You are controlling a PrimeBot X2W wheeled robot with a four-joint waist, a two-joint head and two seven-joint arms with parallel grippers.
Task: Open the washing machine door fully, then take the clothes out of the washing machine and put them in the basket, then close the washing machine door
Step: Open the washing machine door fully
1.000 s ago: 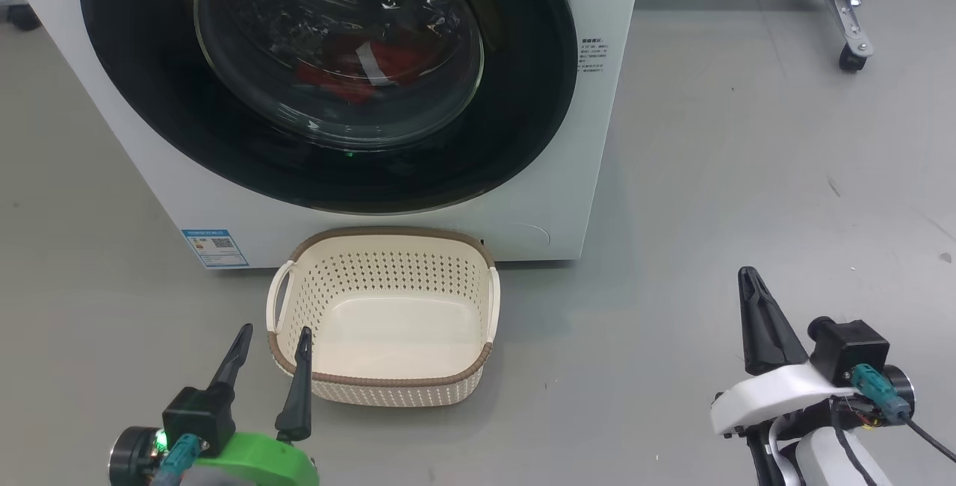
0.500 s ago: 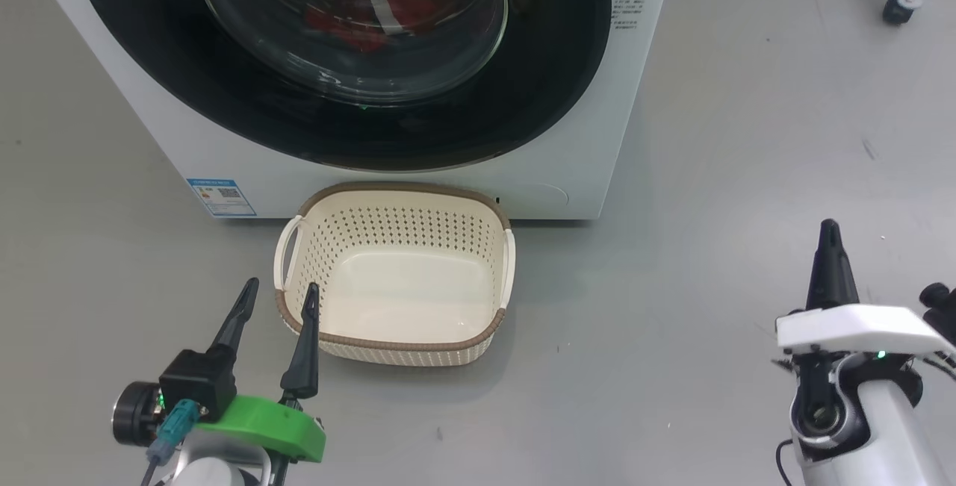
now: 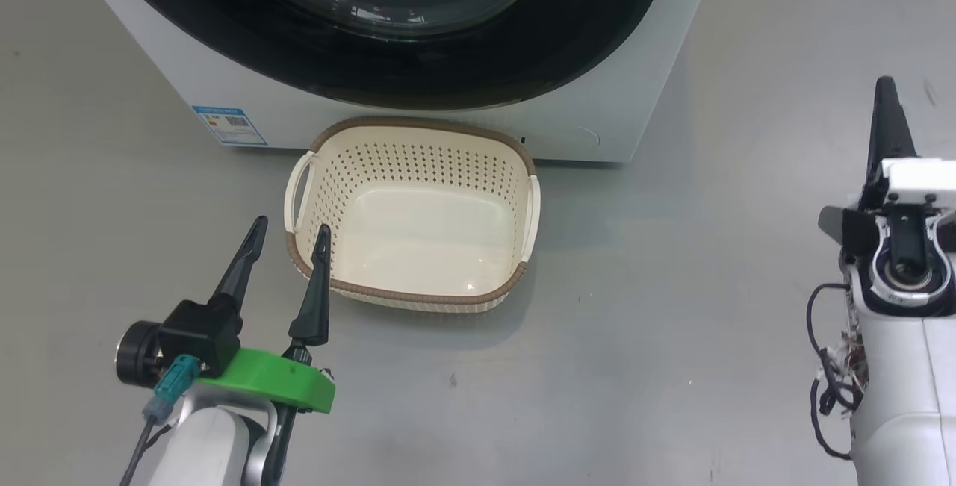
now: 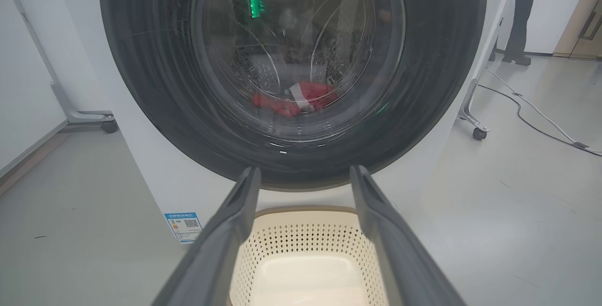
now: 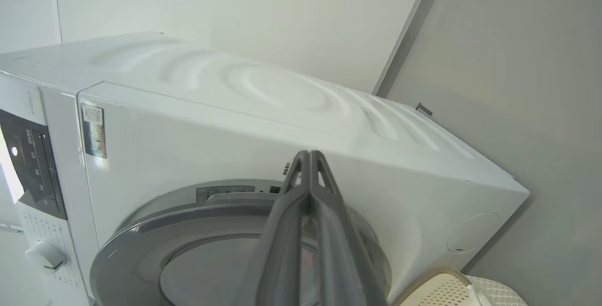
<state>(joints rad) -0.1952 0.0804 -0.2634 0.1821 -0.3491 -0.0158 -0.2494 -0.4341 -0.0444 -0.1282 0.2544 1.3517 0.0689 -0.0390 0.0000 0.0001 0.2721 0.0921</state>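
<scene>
Head view chops the washing machine door (image 3: 418, 74) off at 12 o'clock, lower arc only. The clothes (image 4: 294, 101) are a smeary red blob behind glass. The label sticker (image 3: 228, 125) print's too tiny. At 1 o'clock, a person (image 4: 524, 12): legs only.

In the left wrist view a grey floor (image 4: 517, 212) runs back to a white wall (image 4: 559, 0), where a person's dark-trousered legs (image 4: 526, 10) stand beside a tan wooden panel (image 4: 581, 19). A dark cable (image 4: 518, 104) trails across that floor past a metal leg (image 4: 471, 97) on a black caster (image 4: 479, 133), and another caster (image 4: 109, 126) sits at the far left. The head view shows a small dark speck (image 3: 452, 379) on the floor
</scene>
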